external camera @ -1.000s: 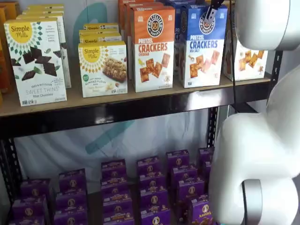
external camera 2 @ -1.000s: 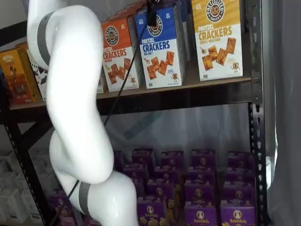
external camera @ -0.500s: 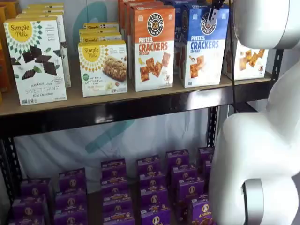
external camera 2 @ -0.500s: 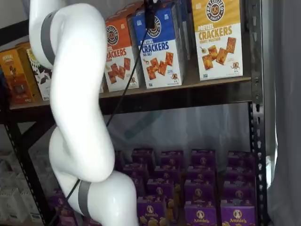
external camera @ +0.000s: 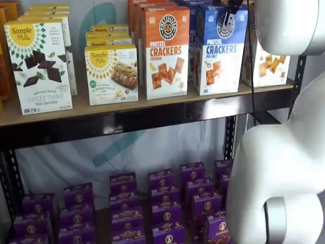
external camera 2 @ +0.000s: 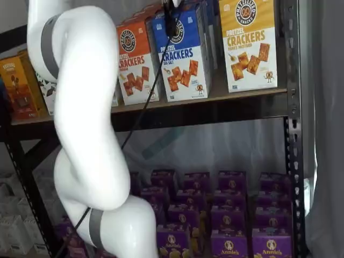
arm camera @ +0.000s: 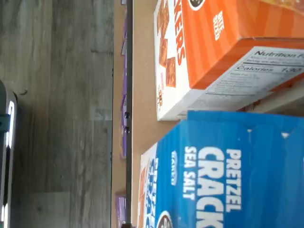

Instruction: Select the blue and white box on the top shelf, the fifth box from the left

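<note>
I am reaching for the blue and white box (external camera: 220, 51), which is standing upright at the front edge of the top shelf (external camera: 152, 117), toward its right end. The orange cheddar box (external camera: 165, 51) is standing just beside it on one side and the yellow-and-white cracker box (external camera 2: 250, 43) a little apart on the other.

My gripper (external camera: 229, 14) is hanging in front of the upper blue part of the box, over the round logo, with a cable (external camera 2: 145, 97) trailing down beside it. In both shelf views only a dark sliver of my fingers is showing against the box face, so I cannot tell whether they are parted or already closing on anything.

In the wrist view the sea-salt box is filling much of the frame, with the cheddar box next to it and the tan board edge beyond, so I am judging that I am very close to the carton.

What is worrying me: the cheddar box is sitting so near that a finger could wedge against it and drag it toward the shelf's front edge. A pinch high on a tall carton could tip it forward off the rail. The cable could also be snagging on the box corner as I pull back.
</note>
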Controlling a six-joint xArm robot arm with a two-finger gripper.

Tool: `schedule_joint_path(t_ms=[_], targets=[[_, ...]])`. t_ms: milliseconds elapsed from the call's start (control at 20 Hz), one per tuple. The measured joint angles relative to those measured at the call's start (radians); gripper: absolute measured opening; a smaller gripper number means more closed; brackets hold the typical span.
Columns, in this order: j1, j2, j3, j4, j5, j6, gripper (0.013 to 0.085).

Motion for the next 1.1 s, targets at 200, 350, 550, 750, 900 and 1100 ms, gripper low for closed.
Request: schedule_joint_path(t_ms=[200, 350, 550, 750, 900, 1100], targets=[[0.004, -0.009, 0.022, -0.004, -0.02, 0.0, 0.085], [0.005, -0.013, 0.032, -0.005, -0.027, -0.002, 0.077], [0.002, -0.016, 0.04, 0.0, -0.033, -0.003, 0.069], [0.0, -0.019, 0.045, 0.003, -0.036, -0.005, 0.065], [-0.003, -0.021, 0.046, 0.009, -0.037, -0.005, 0.065], [-0.005, -0.022, 0.044, 0.015, -0.035, -0.005, 0.061]])
